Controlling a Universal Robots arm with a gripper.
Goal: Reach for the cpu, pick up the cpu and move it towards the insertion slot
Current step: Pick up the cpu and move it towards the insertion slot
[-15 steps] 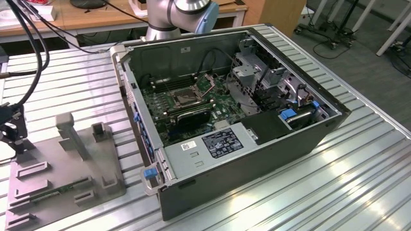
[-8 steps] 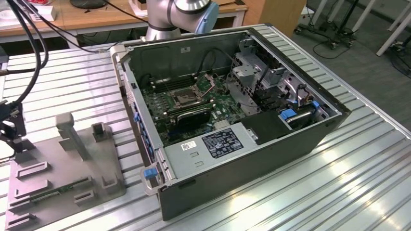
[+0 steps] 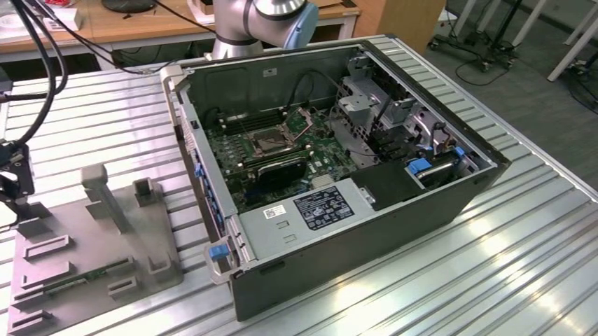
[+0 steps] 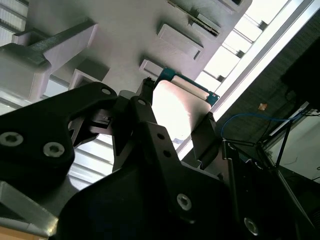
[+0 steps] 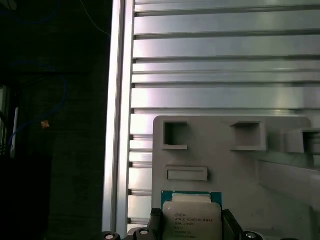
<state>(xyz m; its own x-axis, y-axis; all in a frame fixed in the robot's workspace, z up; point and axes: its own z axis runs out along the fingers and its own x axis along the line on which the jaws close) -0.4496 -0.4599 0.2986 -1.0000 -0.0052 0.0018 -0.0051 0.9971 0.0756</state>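
The cpu [image 5: 191, 219] is a small pale silver square with a green rim; in the second wrist view its face [image 4: 176, 106] glares white. My gripper [image 5: 191, 224] [image 4: 175, 107] holds it, one dark finger [image 5: 156, 221] against each of two opposite edges, over the grey fixture plate [image 5: 280, 200]. Whether the cpu is off the plate I cannot tell. In the exterior view the gripper [image 3: 11, 185] hangs at the far left above that plate [image 3: 84, 280]. The insertion slot [image 3: 266, 143], a dark square socket in a metal frame, lies on the green board inside the open computer case [image 3: 374, 231], near the exterior view's middle.
The fixture plate carries upright grey posts [image 3: 103, 196] and a long green memory stick [image 3: 80, 280]. The case's walls [image 3: 192, 140] rise around the board. Cables [image 3: 38, 63] hang at the exterior view's left. The slatted metal table's edge [image 5: 117, 125] runs close by the gripper.
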